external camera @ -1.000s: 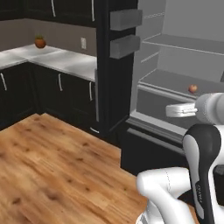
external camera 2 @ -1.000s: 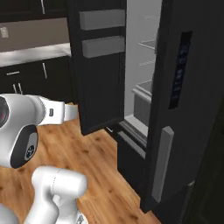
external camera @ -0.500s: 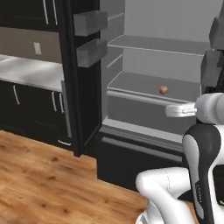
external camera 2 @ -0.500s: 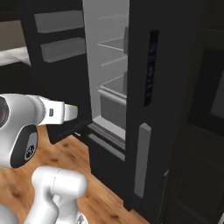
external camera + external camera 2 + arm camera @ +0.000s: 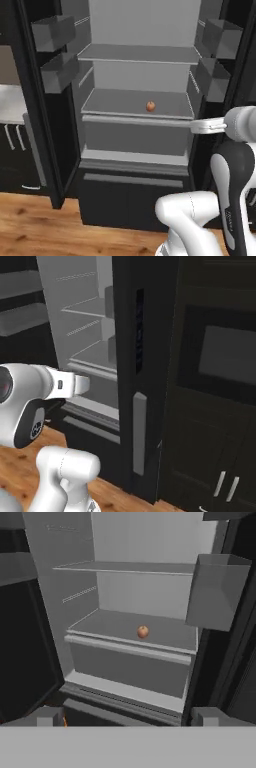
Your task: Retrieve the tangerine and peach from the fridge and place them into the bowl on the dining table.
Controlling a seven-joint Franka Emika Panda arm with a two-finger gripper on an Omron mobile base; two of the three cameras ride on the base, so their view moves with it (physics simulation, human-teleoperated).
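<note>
**Fridge open, one fruit on the lower shelf**

The fridge [image 5: 140, 115] stands with both doors swung wide, its light grey shelves in plain sight. A small orange-red fruit, likely the peach [image 5: 150, 106], sits alone on the lower shelf, toward the centre. The end effector [image 5: 127, 717] points at the interior from well outside it, its fingers [image 5: 50, 716] spread wide and holding nothing.

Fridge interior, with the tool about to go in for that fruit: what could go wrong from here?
1. The round fruit sits loose on the lower shelf; a nudge from the open tool could roll it away.
2. The door bins flank the opening; the arm could clip one.
3. One fruit is visible; whether it is the peach or the tangerine is unclear.
</note>
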